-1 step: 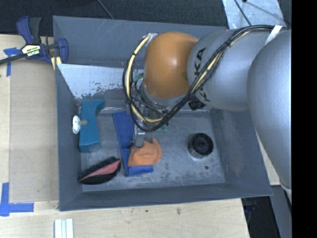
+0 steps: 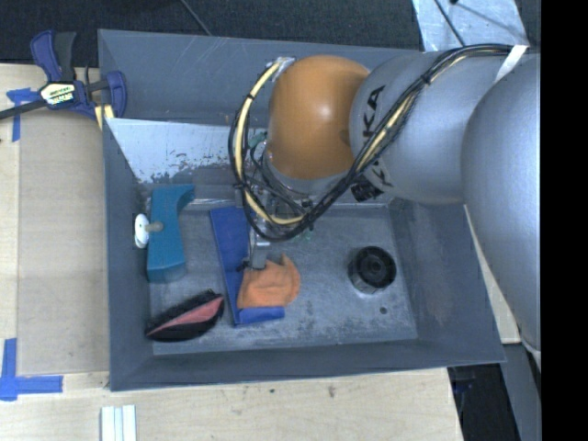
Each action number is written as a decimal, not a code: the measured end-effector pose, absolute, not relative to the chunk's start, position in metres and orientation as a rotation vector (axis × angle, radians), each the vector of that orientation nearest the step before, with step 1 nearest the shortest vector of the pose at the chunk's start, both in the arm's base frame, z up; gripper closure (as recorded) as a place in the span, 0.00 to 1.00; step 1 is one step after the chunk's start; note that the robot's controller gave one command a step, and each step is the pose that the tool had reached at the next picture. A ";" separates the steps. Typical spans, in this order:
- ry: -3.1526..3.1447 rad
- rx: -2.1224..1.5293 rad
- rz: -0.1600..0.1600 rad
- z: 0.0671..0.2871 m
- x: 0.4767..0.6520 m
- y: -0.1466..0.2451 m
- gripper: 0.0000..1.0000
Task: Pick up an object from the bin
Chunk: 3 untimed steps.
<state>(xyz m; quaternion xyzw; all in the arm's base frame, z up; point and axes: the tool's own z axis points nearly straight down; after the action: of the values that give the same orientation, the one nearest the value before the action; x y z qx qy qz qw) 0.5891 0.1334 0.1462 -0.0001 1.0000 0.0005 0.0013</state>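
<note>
My gripper point(image 2: 259, 254) reaches down under the arm's wrist into the middle of the bin. Its tip meets the upper left edge of a soft orange lump point(image 2: 272, 285) and the long blue flat piece point(image 2: 232, 251) beside it. The blue piece runs from the bin's middle towards the front, ending in a short foot point(image 2: 260, 316) under the orange lump. I cannot make out whether anything is gripped. Left of the blue piece's lower end lies a black and pink oval thing point(image 2: 186, 317).
A chunky blue block point(image 2: 167, 235) with a white knob point(image 2: 141, 231) on its left side lies at the bin's left. A black round cap-like thing point(image 2: 372, 268) sits at the right. The arm and its cables cover the bin's back middle.
</note>
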 end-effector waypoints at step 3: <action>3.115 -0.348 0.009 0.077 0.564 0.124 1.00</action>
<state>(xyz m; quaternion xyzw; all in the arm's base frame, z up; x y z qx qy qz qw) 0.5640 0.1243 0.0773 -0.1109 0.9938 0.0027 0.0037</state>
